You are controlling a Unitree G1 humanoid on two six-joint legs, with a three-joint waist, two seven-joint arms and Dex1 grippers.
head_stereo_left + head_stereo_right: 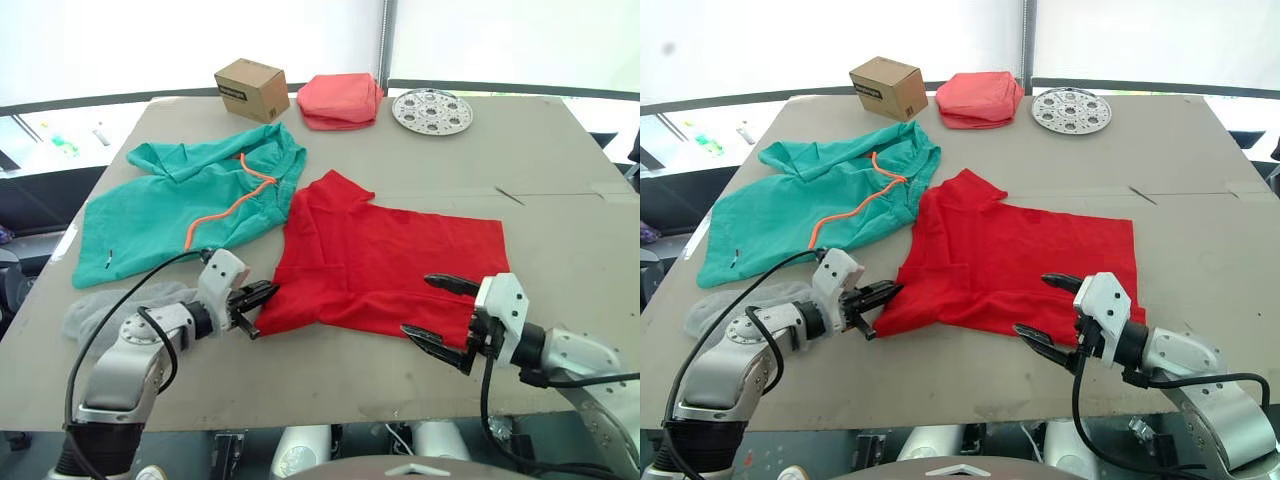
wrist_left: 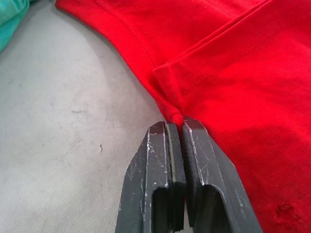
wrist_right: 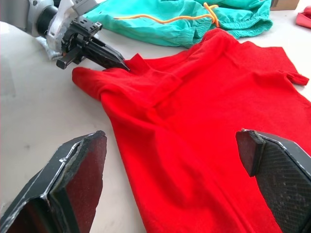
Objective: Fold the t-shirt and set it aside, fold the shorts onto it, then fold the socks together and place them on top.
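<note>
**Left tool pinches the red shirt, right tool waits wide**

The red t-shirt (image 1: 390, 265) lies spread out in the middle of the grey worktop (image 1: 560, 180). It is mostly flat, with some bumps and folds near its left side.

The left tool (image 1: 262, 302) is pressed tight on a corner of the t-shirt, at the edge closest to the robot. In the left wrist view its two black fingers (image 2: 160, 179) squeeze a little bit of red cloth between them.

The right tool (image 1: 438, 311) sits at the near right corner of the t-shirt. Its two fingers are spread wide, one over the red cloth and one just past the cloth's edge. It holds nothing.

The teal shorts (image 1: 190, 205) lie to the left of the t-shirt, touching it, with the orange cord (image 1: 228, 208) on top. The grey socks (image 1: 115, 308) lie near the left arm, by the front edge.

At the far side are a brown box (image 1: 251, 89), a pink cloth bundle (image 1: 340, 100) and a round metal plate (image 1: 432, 110).
</note>
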